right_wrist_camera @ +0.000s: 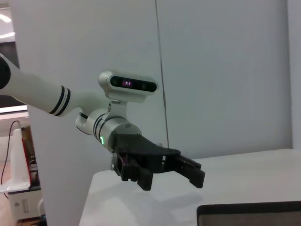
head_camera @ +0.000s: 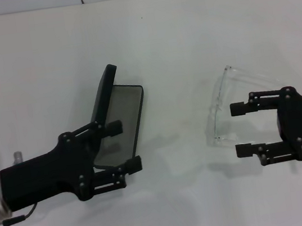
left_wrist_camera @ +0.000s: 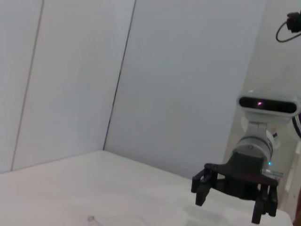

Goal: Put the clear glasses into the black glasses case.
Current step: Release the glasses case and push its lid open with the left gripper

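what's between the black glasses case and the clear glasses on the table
Nothing: in the head view, only bare white table separates the open black glasses case from the clear glasses.

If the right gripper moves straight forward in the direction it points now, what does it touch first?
Most likely the clear glasses. In the head view the right gripper is open and points toward the robot's left, with the near end of the glasses just ahead of its fingertips. Its height above the table is unclear, so it might pass over them.

Matte black, screw-studded left gripper [head_camera: 123,146] and right gripper [head_camera: 241,128] on silver wrists, white arms with black bands, thin cable trailing.
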